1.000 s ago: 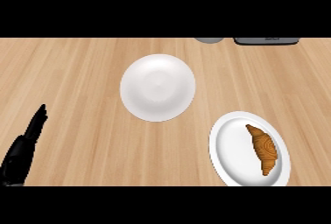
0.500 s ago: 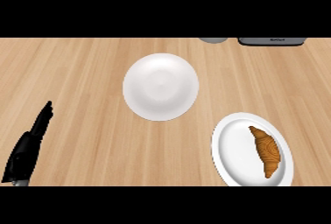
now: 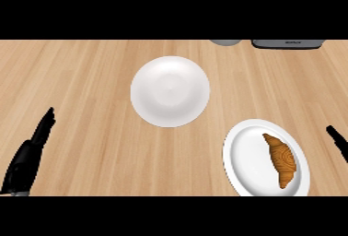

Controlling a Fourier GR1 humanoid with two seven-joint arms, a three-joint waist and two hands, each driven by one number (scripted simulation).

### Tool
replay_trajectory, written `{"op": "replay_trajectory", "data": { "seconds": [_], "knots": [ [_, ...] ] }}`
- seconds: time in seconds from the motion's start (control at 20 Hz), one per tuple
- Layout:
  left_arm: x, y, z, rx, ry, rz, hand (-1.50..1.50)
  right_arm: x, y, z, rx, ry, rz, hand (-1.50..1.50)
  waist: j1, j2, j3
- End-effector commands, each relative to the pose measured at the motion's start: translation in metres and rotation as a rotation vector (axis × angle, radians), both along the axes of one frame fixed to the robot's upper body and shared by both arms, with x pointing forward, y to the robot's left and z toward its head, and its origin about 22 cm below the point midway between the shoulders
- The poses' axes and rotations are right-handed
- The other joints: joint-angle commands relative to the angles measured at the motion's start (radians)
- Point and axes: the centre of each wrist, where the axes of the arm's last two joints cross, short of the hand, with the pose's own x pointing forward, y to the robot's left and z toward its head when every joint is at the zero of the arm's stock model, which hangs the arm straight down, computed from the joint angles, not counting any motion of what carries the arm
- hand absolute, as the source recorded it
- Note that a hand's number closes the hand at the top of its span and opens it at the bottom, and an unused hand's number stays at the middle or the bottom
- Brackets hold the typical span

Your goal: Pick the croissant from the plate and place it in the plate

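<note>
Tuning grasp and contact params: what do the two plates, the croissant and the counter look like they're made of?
Bare plate and plate under the croissant: plain white, smooth, softly shaded, probably glazed ceramic, though plastic can't be ruled out. Croissant: golden-brown with ridged bands, looks like baked pastry with a matte crust. Counter: light wood with lengthwise grain lines and a matte finish; solid wood or laminate can't be told.

Left hand (image 3: 27, 159): uniformly black, slim and tapering to narrow fingers, no markings visible. Right hand (image 3: 338, 140): also black, only a thin sliver showing at the edge.
</note>
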Motion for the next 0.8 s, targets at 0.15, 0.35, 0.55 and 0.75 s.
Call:
{"op": "replay_trajectory", "data": {
  "seconds": [0.15, 0.35, 0.55, 0.75],
  "knots": [
    [-0.007, 0.004, 0.005, -0.015, 0.006, -0.025, 0.0, 0.038, -0.009, -0.006, -0.141, 0.18, 0.05, -1.5, 0.003, -0.001, 0.001],
    [0.012, 0.002, 0.014, -0.008, 0.021, -0.009, 0.0, 0.042, -0.016, -0.028, -0.151, 0.192, 0.092, -1.5, -0.009, -0.002, 0.001],
    [-0.017, 0.0, 0.01, 0.021, -0.001, -0.002, 0.0, 0.052, -0.006, -0.034, -0.13, 0.227, 0.103, -1.5, -0.006, -0.003, 0.001],
    [0.0, -0.018, 0.008, -0.01, -0.009, 0.003, 0.0, 0.055, -0.017, -0.056, -0.111, 0.27, 0.15, -1.5, -0.008, -0.003, 0.001]
  ]
}}
